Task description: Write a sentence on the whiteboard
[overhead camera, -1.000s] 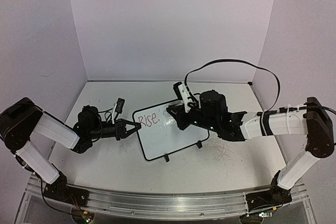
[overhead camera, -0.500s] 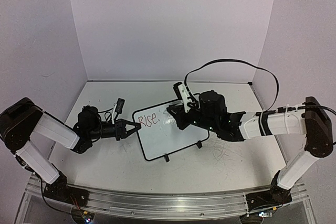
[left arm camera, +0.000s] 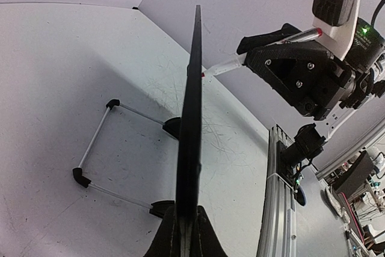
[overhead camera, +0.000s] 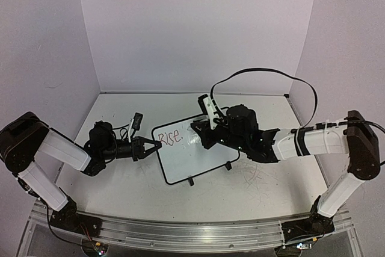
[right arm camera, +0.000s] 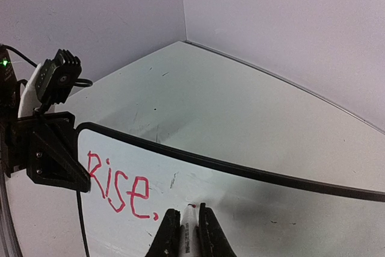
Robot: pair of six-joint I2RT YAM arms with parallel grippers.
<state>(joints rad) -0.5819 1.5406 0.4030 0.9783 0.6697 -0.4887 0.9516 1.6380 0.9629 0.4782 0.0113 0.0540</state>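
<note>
- One word, "Rise.", of the sentence (overhead camera: pixel 170 137) stood on the whiteboard (overhead camera: pixel 195 164) between left pincer (overhead camera: pixel 158 146) and right pincer (overhead camera: pixel 196 130); most seemingly remained.
- Left pincer clamped the whiteboard's edge.
- Right pincer gripped a marker (right arm camera: pixel 189 230), tip beside that word.

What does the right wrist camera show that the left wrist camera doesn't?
Only the right wrist view shows the face of the whiteboard, with the red word "Rise" written on it. Only the left wrist view shows the board edge-on, with the wire stand behind it and the metal rail at the table's edge. Both show the marker with its tip at the board, the right gripper shut on it, and the left gripper clamping the board's edge.
</note>
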